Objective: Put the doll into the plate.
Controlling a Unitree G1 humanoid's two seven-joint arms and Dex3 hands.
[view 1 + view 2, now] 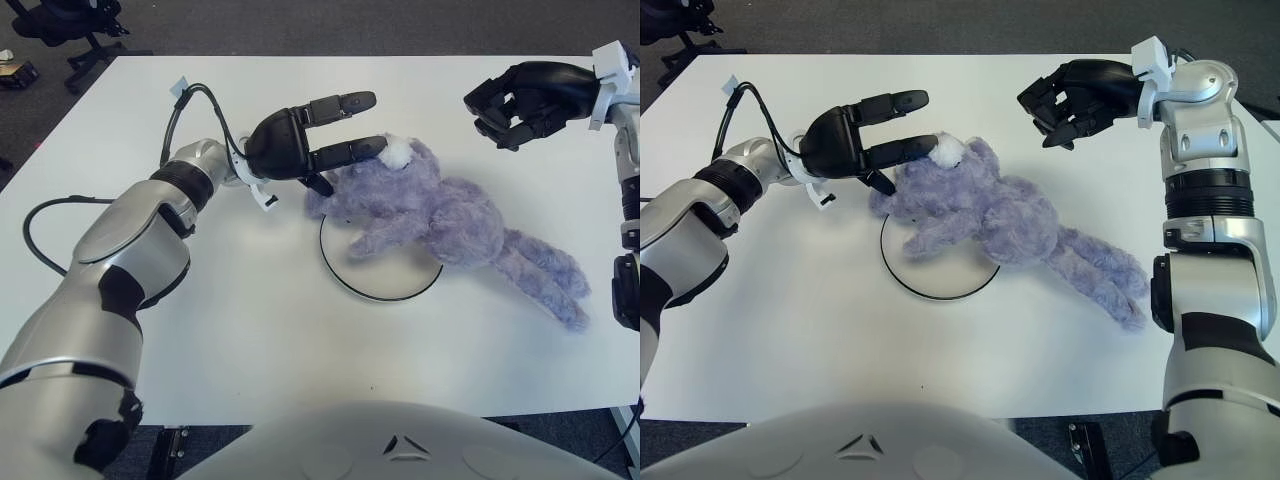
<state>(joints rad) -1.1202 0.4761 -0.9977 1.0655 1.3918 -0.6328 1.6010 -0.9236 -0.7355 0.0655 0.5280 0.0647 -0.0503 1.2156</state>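
A white desk [250,330] fills most of both views, with dark carpet beyond its far edge and an office chair base [60,30] off the far left corner.

A white plate [380,262] with a thin dark rim lies near the middle of the desk. A purple plush doll [440,215] sprawls across it: its head and upper body lie over the far part of the plate, one arm reaches down onto the plate's middle, and its legs trail off the plate toward the right edge of the desk. One ear shows a white tuft on the far side of the head.

The left hand [335,140] is at the doll's head, on its left side. Its fingers [345,152] are spread; the lower one lies along the top of the head beside the white tuft, the upper one points out above it, clear of the plush. The hand does not close around the doll.

The right hand [1075,100] shows over the far right part of the desk, beyond the doll and apart from it, fingers curled inward and holding nothing.
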